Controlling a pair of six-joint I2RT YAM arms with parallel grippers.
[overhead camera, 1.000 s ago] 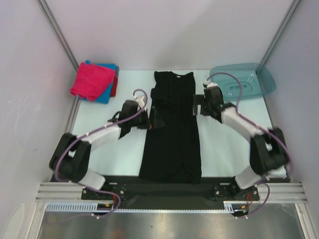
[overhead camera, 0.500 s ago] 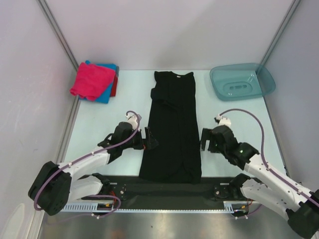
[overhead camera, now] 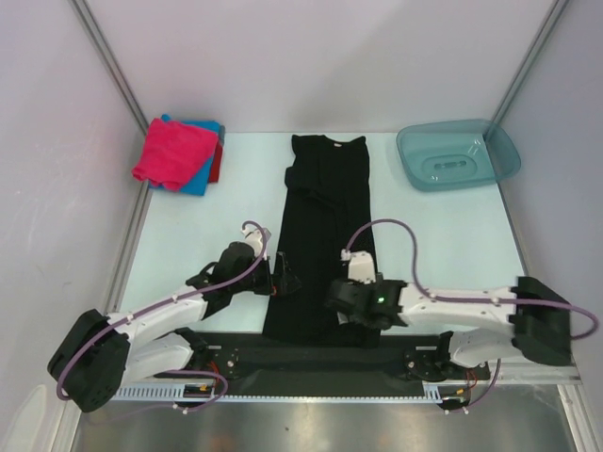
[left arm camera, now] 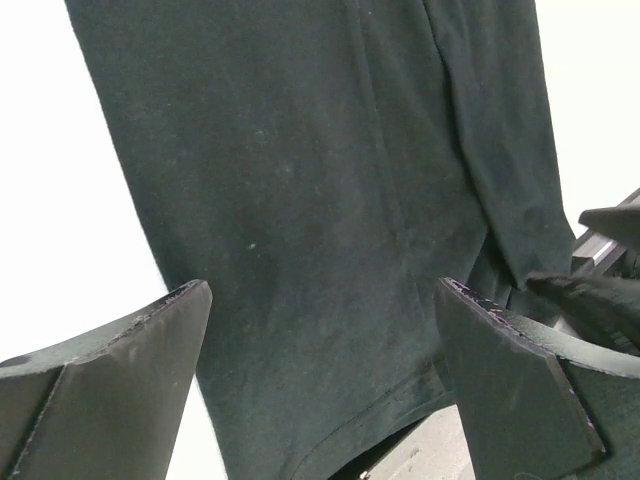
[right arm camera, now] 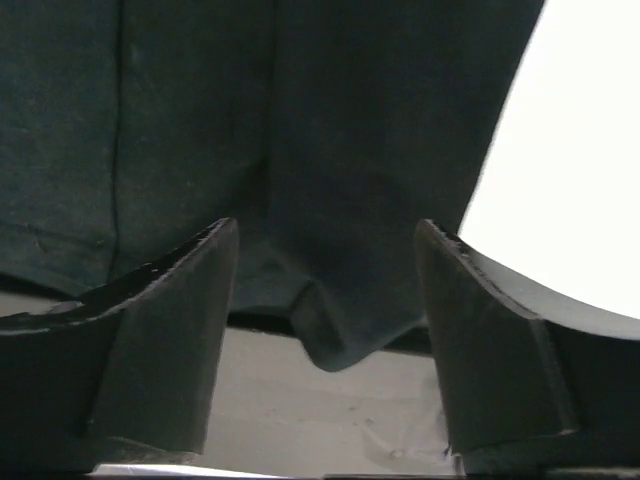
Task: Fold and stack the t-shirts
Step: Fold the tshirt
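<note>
Pale walls close in a light table [overhead camera: 188, 226] on three sides, with a black base strip [overhead camera: 301, 346] running along its near edge. A black t-shirt [overhead camera: 325, 217] lies lengthwise down the middle of the table, folded narrow, its collar toward the far wall and its hem at the near edge, just touching that strip. In the far left corner sits a stack of folded shirts: a pink shirt [overhead camera: 168, 153] on top, a blue shirt [overhead camera: 201, 179] under it and a red shirt [overhead camera: 219, 166] showing at the right side. A teal basin [overhead camera: 459, 155] stands in the far right corner, well apart from the black cloth. The left gripper [overhead camera: 287, 280] is at the shirt's left edge, near the hem; its wrist view shows both fingers spread wide with nothing between them, the dark cloth beyond. The right gripper [overhead camera: 336, 299] is over the shirt's near right part, its jaws parted, with the hem corner seen between them and not pinched.
</note>
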